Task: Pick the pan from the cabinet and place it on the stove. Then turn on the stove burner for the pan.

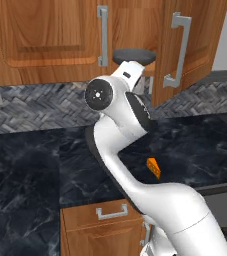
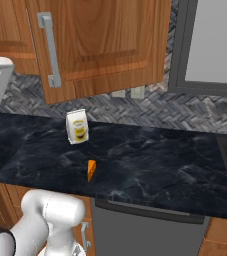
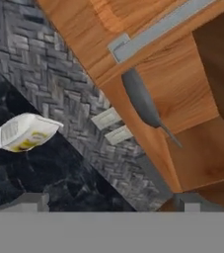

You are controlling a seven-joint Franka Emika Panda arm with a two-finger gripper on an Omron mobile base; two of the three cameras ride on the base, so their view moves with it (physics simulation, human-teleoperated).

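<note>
White arm [image 1: 120, 145] raised toward the open cabinet [image 1: 45, 35], pincer [image 3: 108, 202] wide, short of the pan [image 3: 140, 99].

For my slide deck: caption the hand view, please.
Open pincer faces the pan on the open cabinet shelf.

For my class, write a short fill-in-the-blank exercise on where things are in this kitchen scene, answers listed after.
1. The pan sits inside the open ____.
2. The orange wedge lies on the dark marble ____.
3. The white carton stands on the counter, near the wall, behind the orange ____.
Answers: cabinet; counter; wedge.
</note>
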